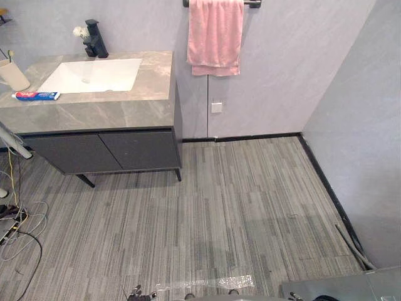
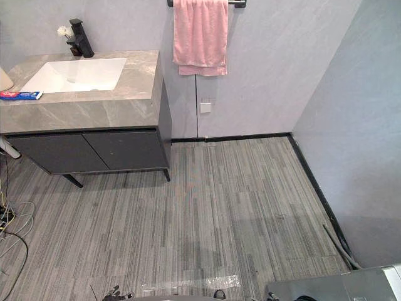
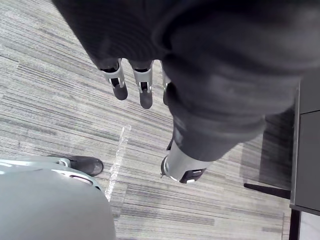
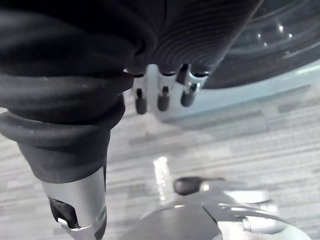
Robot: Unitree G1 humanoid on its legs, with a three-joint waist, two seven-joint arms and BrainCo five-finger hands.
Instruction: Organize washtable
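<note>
Striped grey floor (image 1: 238, 207) lies closest in the left eye view. Beyond it, at the far left against the wall, stands the washtable (image 1: 125, 113), with a grey marbled top over dark cabinet doors. A white sink (image 1: 94, 75) is set into it, with a black faucet (image 1: 95, 39) behind. A toothpaste tube (image 1: 36, 95) lies flat just left of the sink's front, and a beige cup (image 1: 12, 74) stands near the left edge. A pink towel (image 1: 215, 37) hangs on the wall.

In the right eye view the cup is cut by the edge, and a grey appliance (image 2: 338, 288) takes up the near right corner.

In the left wrist view the left hand (image 3: 145, 87) hangs over the floor, fingers relaxed and empty.

In the right wrist view the right hand (image 4: 162, 95) hangs likewise, loose and empty, beside the appliance.
</note>
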